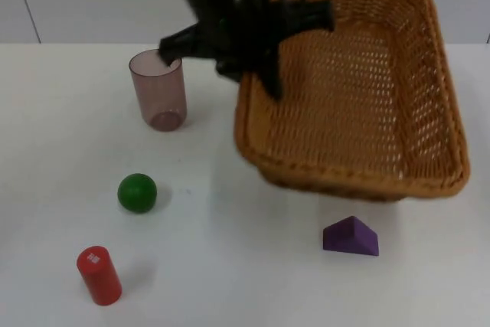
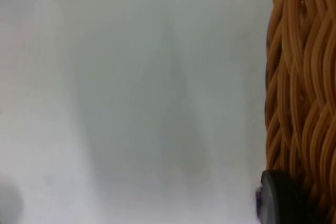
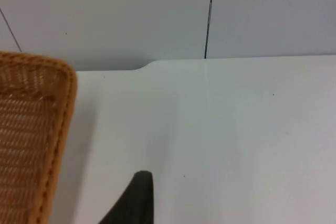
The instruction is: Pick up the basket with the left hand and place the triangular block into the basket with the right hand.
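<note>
Above the table's (image 1: 230, 266) far right part, the left gripper (image 1: 260, 67) is clamped on the wicker basket's (image 1: 360, 89) rim, holding it lifted and tilted. The purple triangular block (image 1: 351, 237) lies untouched near the front edge; the right gripper is empty, but whether it is open or closed I cannot tell.

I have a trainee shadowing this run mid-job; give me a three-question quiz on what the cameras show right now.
1. True or false: the purple triangular block already lies inside the wicker basket.
2. Which thing stands nearest the left gripper in the top view? A) green ball B) translucent cup C) red cylinder
3. Fill in: the left gripper holds the basket by its ____.

Key
1. False: the block sits on the white table, in front of the lifted, tilted basket.
2. B.
3. Rim; the left wrist view shows a fingertip against the weave. The right gripper waits above bare table beside the basket.
</note>
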You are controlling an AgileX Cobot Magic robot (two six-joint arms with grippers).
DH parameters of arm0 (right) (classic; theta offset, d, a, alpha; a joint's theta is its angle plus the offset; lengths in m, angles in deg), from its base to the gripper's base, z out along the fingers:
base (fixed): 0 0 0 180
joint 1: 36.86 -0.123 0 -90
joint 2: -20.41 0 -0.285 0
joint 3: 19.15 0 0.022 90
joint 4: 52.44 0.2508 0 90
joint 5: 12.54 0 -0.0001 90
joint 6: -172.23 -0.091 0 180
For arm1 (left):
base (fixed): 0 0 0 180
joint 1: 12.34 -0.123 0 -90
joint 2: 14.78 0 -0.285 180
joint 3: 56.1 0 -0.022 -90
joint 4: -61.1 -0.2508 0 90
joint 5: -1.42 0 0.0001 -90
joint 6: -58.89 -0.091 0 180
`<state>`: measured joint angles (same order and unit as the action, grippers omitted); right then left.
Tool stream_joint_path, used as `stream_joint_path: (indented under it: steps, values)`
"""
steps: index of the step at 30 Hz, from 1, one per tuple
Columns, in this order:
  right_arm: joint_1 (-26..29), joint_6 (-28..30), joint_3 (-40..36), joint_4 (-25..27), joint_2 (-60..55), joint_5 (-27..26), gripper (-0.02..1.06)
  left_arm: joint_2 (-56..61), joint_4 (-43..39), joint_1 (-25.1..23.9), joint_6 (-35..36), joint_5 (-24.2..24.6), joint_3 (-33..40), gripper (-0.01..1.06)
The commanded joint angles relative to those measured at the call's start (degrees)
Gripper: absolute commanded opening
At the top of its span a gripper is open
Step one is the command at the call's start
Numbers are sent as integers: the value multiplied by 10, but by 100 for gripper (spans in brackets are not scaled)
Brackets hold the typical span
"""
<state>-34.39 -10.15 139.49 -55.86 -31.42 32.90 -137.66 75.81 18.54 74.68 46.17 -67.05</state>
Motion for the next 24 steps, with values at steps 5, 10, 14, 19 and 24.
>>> stream_joint_path:
  steps: [5, 10, 14, 19, 24]
  values:
    - [1, 5, 3, 7, 4, -2, 105, 138, 26, -35, -11, -61, 182, 0]
    - [1, 54, 3, 52, 2, 15, 105, 219, 66, -116, -54, -29, 254, 0]
    - [1, 96, 3, 100, -5, 27, 105, 276, 135, -202, -154, 21, 278, 0]
    - [1, 131, 3, 138, -21, 29, 105, 295, 197, -285, -228, 88, 287, 0]
    - [1, 216, 3, 198, -60, 64, 105, 295, 203, -290, -280, 110, 287, 0]
